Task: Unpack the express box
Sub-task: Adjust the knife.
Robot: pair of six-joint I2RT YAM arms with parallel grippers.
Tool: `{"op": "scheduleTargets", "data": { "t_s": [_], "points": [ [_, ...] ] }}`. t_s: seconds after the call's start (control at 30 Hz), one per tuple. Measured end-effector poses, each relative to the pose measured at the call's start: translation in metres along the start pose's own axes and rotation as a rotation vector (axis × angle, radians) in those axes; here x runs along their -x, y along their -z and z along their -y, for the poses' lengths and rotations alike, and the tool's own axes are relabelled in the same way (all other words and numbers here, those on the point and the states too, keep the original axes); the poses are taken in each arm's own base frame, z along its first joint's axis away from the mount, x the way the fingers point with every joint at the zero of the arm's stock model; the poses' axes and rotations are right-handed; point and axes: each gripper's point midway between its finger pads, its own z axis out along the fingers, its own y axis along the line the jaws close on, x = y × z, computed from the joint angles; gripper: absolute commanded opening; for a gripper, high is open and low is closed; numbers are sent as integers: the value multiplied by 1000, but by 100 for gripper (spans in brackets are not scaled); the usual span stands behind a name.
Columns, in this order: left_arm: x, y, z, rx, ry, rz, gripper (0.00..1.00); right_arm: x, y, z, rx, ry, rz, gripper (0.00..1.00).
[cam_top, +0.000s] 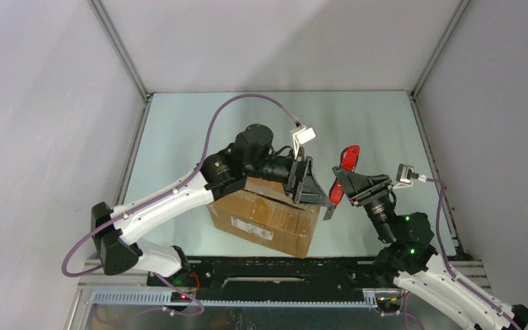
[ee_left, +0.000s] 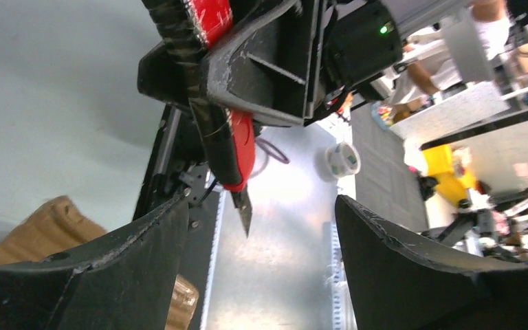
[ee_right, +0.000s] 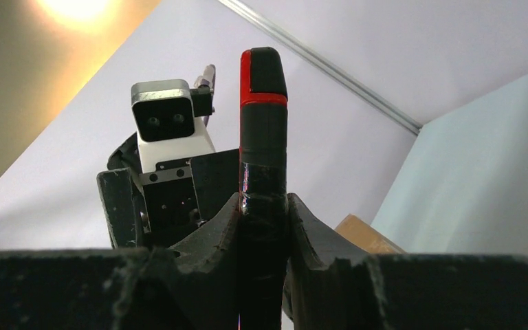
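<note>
Grey walls close round my metal table (cam_top: 357, 124), and the express box (cam_top: 265, 216) sits on it near my bases, left of centre, its white label on the near side. My left gripper (cam_top: 316, 192) hangs at the box's far right top corner, jaws spread wide with the blade end of my knife between them. My right gripper (ee_right: 263, 213) is clamped on a red-and-black utility knife (ee_right: 263, 124), blade pointing down just right of the box; whether it touches cardboard I cannot tell.
</note>
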Motion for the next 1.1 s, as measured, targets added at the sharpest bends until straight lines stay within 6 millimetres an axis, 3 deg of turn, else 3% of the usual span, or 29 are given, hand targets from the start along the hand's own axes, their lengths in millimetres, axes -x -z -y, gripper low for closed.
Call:
{"op": "scheduleTargets", "data": {
  "t_s": [0.4,0.7,0.9,0.97,1.03,1.1],
  "points": [
    [-15,18,-15,107,-179,-99,79,-27,-23,-9,9,-29,-132,0],
    [-7,35,5,65,-285,-2,71,-60,-31,-27,32,-81,-243,0],
    [-16,42,5,40,-292,33,51,-78,-27,-38,36,-71,-291,0],
    [-19,41,4,29,-283,39,35,-79,-29,-42,37,-58,-297,0],
    [-23,40,3,18,-266,42,6,-80,-31,-47,41,-51,-303,0],
    [-25,40,3,10,-217,45,0,-80,-31,-52,59,-32,-305,0]
  ]
}}
